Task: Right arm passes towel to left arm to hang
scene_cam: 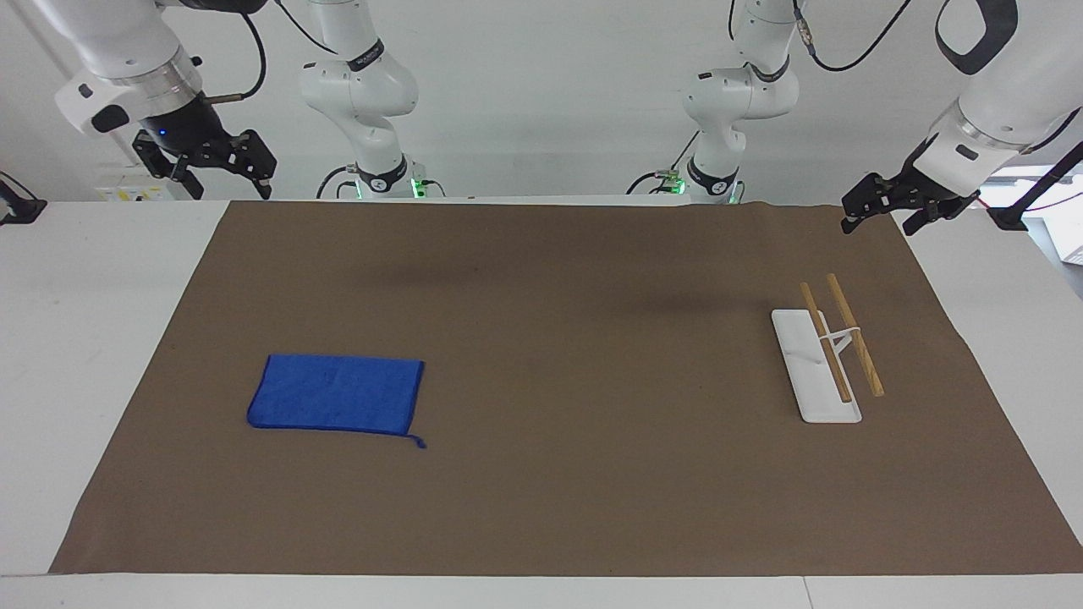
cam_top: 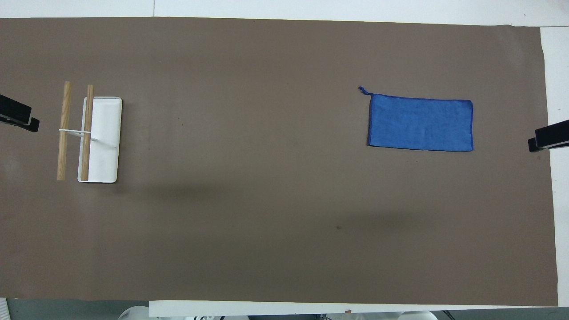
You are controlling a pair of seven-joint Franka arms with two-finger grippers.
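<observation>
The blue towel (scene_cam: 338, 394) (cam_top: 421, 123) lies flat and folded on the brown mat, toward the right arm's end of the table. Its small loop (scene_cam: 416, 441) (cam_top: 362, 90) sticks out from the corner farthest from the robots. High over the mat's edge at that end hangs my right gripper (scene_cam: 227, 188) (cam_top: 547, 139), open and holding nothing, well apart from the towel. My left gripper (scene_cam: 880, 224) (cam_top: 20, 120) is raised over the mat's edge at the left arm's end, also open and holding nothing.
A white rack (scene_cam: 816, 372) (cam_top: 104, 142) with two wooden bars (scene_cam: 856, 337) (cam_top: 64, 129) stands on the mat toward the left arm's end. The brown mat (scene_cam: 541, 491) (cam_top: 249, 200) covers most of the white table.
</observation>
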